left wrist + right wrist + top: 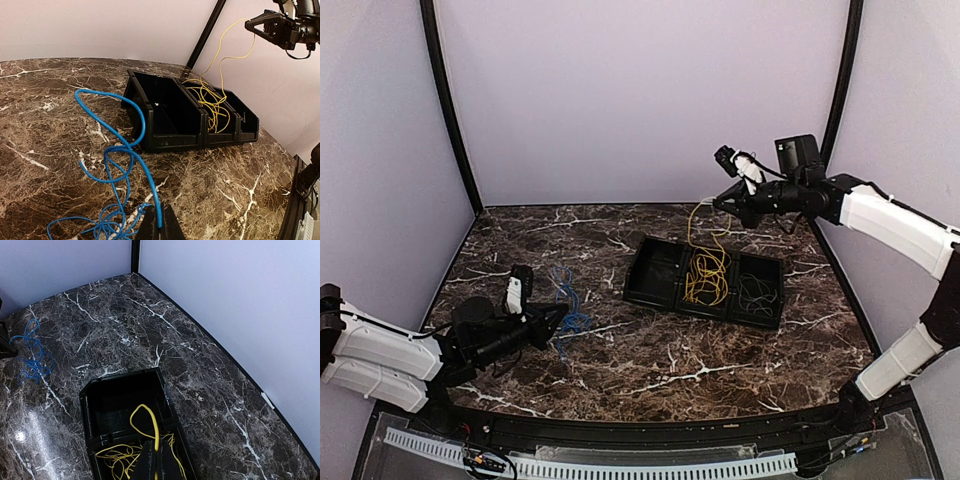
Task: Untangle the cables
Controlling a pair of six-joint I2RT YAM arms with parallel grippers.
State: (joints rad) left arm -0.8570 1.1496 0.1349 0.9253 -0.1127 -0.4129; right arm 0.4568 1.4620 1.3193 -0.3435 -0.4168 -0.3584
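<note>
Looking from above, I am pinching the yellow cable [707, 270] tight in my right pincer [718, 203], up over the far right corner. My left pincer [557, 317] is gripping the blue cable [570, 300] near the left edge. I think I am laying the yellow cable into the tray's middle box. Next I should be letting the yellow one go into the box.

My left wrist is showing blue loops lying on the bench.

My right wrist is showing the black tray [115, 395]. Yellow loops are filling its middle box. The box nearest the left edge is holding nothing. From above, the dark grey cable [755, 292] is lying in the last box.
</note>
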